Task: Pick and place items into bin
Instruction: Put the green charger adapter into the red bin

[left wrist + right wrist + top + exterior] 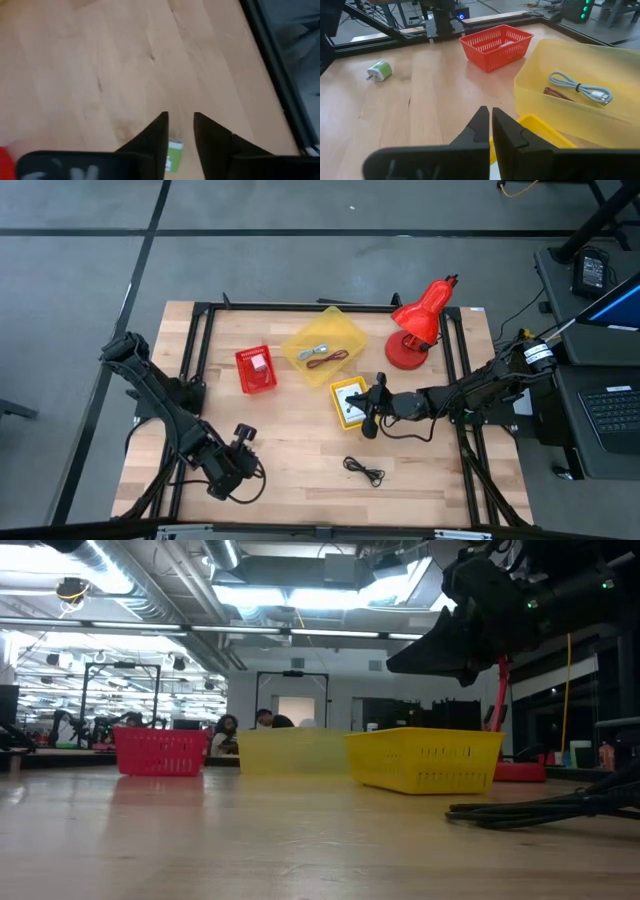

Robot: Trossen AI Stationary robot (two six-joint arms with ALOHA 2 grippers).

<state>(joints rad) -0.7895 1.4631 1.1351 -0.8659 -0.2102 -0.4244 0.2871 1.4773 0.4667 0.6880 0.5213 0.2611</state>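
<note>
From above, the left gripper [243,442] hangs high at the counter's [300,450] front left; the right gripper [372,408] sits over a small yellow basket [349,402]. A thin black cord [364,471] lies loose nearby, limp and light.

At counter level, red basket [160,752] and yellow bin [425,760] show stiff plastic mesh.

The left wrist shows jaws narrowly parted high above a small green charger [173,154]: hard, smooth, light, best pinched across its flat sides.

The right wrist shows jaws closed, empty.
</note>
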